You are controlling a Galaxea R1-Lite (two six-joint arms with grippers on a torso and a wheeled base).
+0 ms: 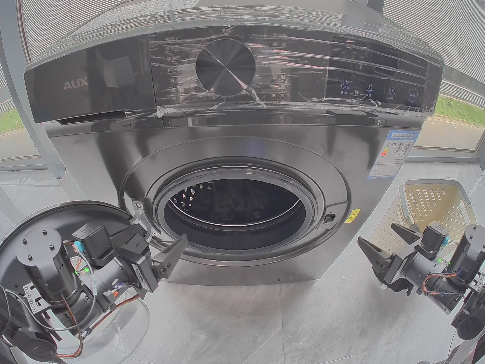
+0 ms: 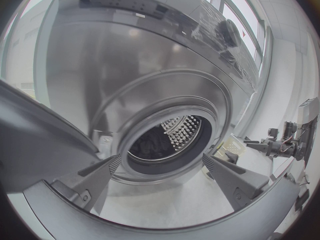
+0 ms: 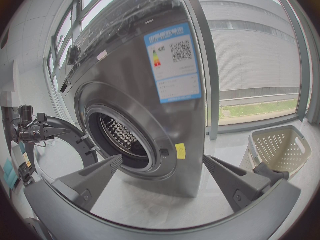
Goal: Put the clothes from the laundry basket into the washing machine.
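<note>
Clothes (image 1: 227, 203) in washing machine (image 1: 283, 147); left tool (image 2: 160, 158), right tool (image 1: 378, 234) spread

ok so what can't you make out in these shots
Laundry basket bottom: head view, right gripper and its arm cover it, so leftover clothes cannot be ruled out.
Dark clothes in the washing machine drum: too dim to count, any view.
Open door: head view, left arm covers most.
</note>
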